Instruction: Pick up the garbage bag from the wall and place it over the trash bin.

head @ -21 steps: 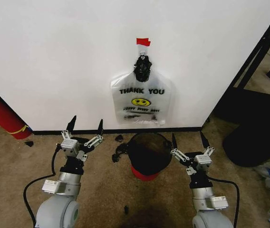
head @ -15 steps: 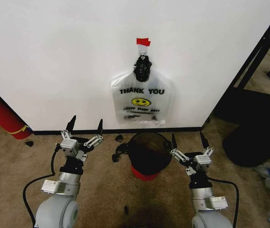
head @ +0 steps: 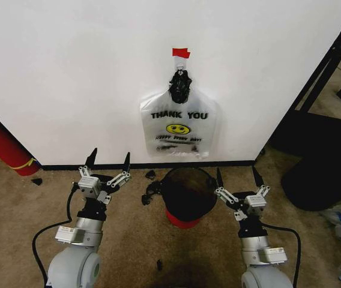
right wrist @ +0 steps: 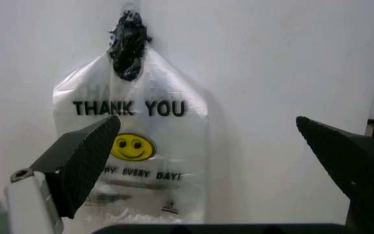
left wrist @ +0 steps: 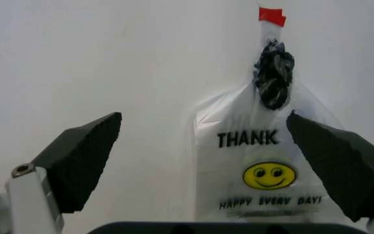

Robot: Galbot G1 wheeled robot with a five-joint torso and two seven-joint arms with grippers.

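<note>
We face the wall (head: pixel 68 72), plain white, with a black baseboard strip running along its foot above tan carpet (head: pixel 128 240). To the far right a big black sack (head: pixel 323 180) slumps on the floor below a dark frame; at the far left a red cylinder (head: pixel 2 147) leans against the wall.

The garbage bag (head: pixel 179 129) hangs flat on the wall from a tied black knot, under a bit of red tape (head: pixel 181 53). We read "THANK YOU" in black, a yellow smiley below it, then "HAPPY EVERY DAY!". Its lower edge ends just above the baseboard.

Directly beneath the bag stands the trash bin (head: pixel 185 195), round, black, red at the bottom, its mouth open upward, close to the wall. Small black scraps (head: pixel 149 195) lie beside it on the carpet.

Our left gripper (head: pixel 109 161) sits low, left of the bin, fingers spread wide, holding nothing. Our right gripper (head: pixel 236 174) sits low, right of the bin, likewise spread wide and empty. Both point toward the wall, well apart from the bag.
</note>
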